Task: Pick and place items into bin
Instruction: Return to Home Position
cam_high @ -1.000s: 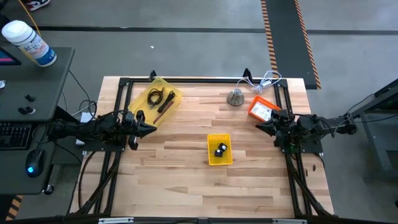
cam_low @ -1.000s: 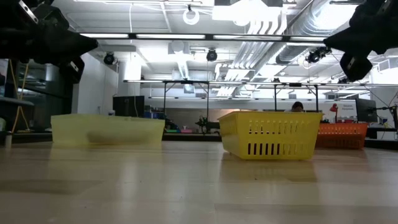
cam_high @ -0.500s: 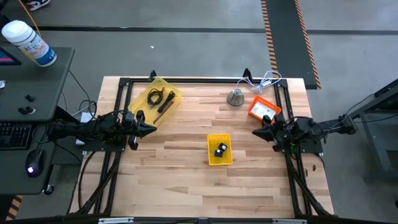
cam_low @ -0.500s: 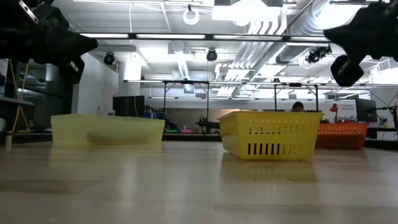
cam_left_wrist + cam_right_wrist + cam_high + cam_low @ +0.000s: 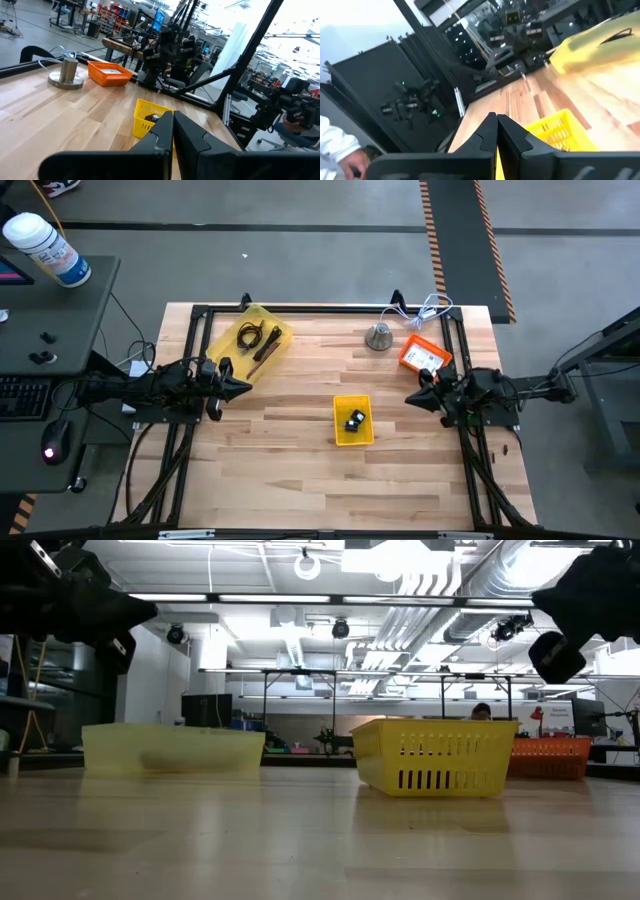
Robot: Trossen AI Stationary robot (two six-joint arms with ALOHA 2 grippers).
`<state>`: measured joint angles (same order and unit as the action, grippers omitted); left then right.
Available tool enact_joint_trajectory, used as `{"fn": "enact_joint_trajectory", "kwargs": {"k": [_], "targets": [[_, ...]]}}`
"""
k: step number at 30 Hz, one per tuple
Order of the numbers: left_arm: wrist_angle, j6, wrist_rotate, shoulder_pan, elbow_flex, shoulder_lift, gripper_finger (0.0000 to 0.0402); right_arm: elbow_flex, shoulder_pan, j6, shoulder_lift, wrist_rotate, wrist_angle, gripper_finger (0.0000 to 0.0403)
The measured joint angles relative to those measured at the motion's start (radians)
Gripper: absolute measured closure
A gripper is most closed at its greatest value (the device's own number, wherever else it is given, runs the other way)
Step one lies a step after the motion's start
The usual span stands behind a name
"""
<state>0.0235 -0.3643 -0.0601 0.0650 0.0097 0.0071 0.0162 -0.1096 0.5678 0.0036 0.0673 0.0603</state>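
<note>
The left gripper (image 5: pixel 238 387) is clenched on nothing, its fingers (image 5: pixel 160 135) pressed flat together in its wrist view. It hangs above the table (image 5: pixel 300 480) at its own side. Just beyond its tip, toward the far edge, sits the pale bin (image 5: pixel 226 343) with the cable (image 5: pixel 248 335) and the tool (image 5: pixel 267 351) lying inside.

The right gripper (image 5: pixel 410 398) faces it from the other side, likewise closed and empty, fingers (image 5: pixel 487 132) together. Between the two, nearer the right one, is the yellow basket (image 5: pixel 351 439) holding the blocks (image 5: pixel 355 420). Just beside the right gripper, on its far side, the orange basket (image 5: pixel 411 358) holds the packets (image 5: pixel 428 356).

So every item I can pick out except the cone and its white cable is already in a container (though spread over three of them, not one). Only the cone (image 5: pixel 379 336) with its cable stands loose, beyond the yellow basket, and it doesn't look like part of the job. I'd call the sorting finished, with nothing left but for the arms to park.
</note>
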Motion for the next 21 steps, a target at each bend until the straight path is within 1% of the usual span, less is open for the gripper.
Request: {"fn": "enact_joint_trajectory", "kwargs": {"k": [5,14,21], "targets": [[0.0,0.0,0.0,0.0,0.0,0.0,0.0401,0.001,0.0,-0.002,-0.001,0.02,-0.039,0.0403],[0.0,0.0,0.0,0.0,0.0,0.0,0.0401,0.003,0.001,-0.051,0.003,-0.055,-0.064,0.0403],[0.0,0.0,0.0,0.0,0.0,0.0,0.0401,0.003,0.001,-0.038,0.003,-0.055,-0.066,0.0403]]}}
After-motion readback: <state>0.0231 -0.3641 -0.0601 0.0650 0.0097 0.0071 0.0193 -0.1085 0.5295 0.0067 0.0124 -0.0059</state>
